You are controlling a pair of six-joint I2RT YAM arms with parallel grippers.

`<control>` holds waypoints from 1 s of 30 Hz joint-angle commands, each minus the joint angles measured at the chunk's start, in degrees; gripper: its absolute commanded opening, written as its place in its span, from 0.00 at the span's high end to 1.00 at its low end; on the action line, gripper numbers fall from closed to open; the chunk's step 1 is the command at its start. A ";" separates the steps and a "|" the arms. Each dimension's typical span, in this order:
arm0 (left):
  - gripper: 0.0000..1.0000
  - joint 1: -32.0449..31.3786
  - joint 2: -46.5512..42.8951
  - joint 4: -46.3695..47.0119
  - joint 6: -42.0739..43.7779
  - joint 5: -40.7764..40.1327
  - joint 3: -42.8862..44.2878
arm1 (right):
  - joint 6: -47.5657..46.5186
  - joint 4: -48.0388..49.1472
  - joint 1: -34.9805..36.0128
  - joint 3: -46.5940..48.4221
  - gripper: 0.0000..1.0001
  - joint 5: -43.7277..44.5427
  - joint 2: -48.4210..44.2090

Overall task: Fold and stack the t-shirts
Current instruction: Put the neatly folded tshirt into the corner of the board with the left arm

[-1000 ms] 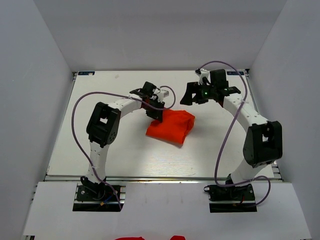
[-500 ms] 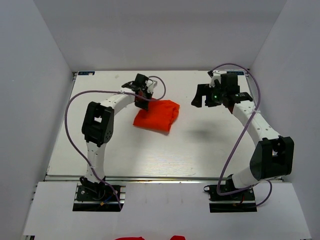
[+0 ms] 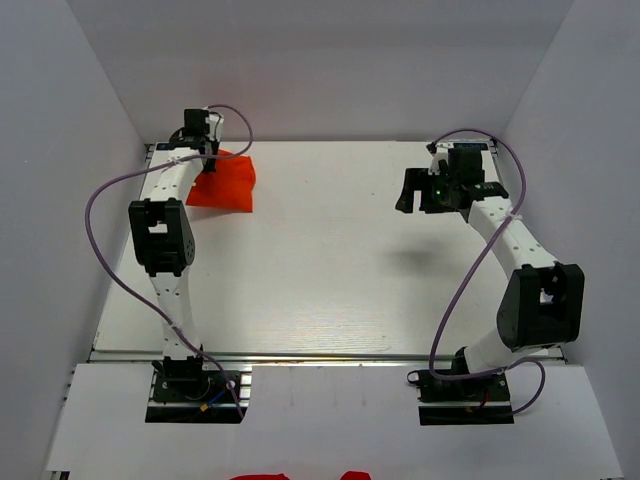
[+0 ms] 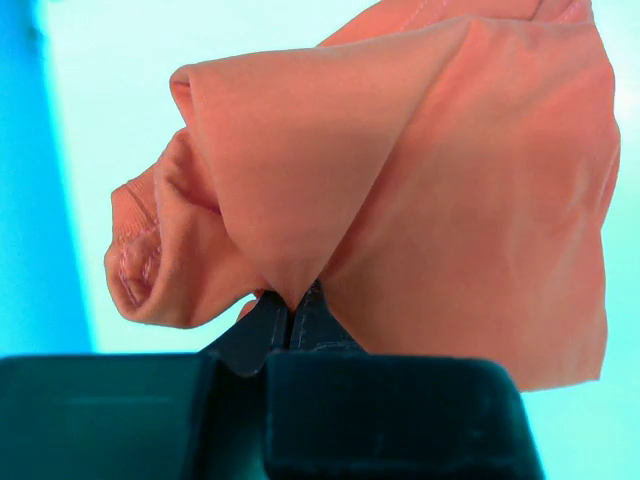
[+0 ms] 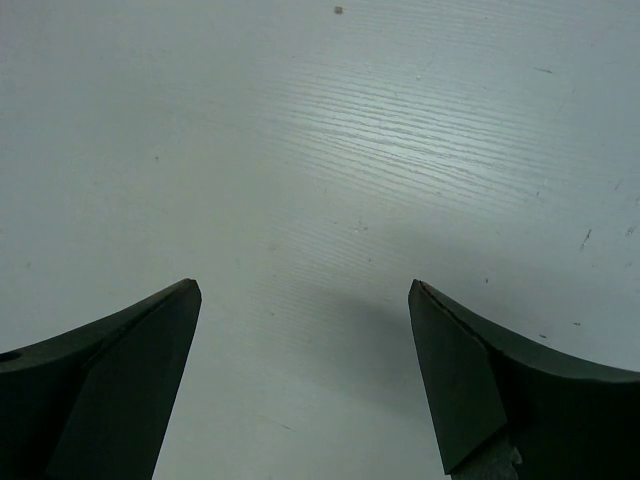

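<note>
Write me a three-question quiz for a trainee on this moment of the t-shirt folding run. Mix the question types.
1. Multiple choice: where on the table is the bunched t-shirt?
A. near right corner
B. far left corner
C. centre
2. True or false: the right fingers are closed on cloth.
3. Short answer: which arm's fingers pinch the t-shirt?

Key
1. B.
2. False. They stand wide apart over bare table.
3. The left fingers, shut on a fold of the cloth.
</note>
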 commanded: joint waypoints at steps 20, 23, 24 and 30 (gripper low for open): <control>1.00 13.33 14.39 11.76 14.78 -0.49 19.76 | -0.97 -6.70 -1.44 8.40 0.10 3.26 5.26; 0.99 13.33 14.39 13.35 15.40 -1.01 19.15 | -1.49 -7.14 -1.35 9.19 0.10 2.46 6.05; 0.84 13.33 14.91 14.05 15.40 -1.02 19.15 | -1.24 -7.32 -1.35 9.20 0.10 2.46 6.84; 0.00 13.33 12.73 13.62 11.71 -4.62 20.38 | -1.33 -8.02 -1.35 10.69 0.10 0.62 7.11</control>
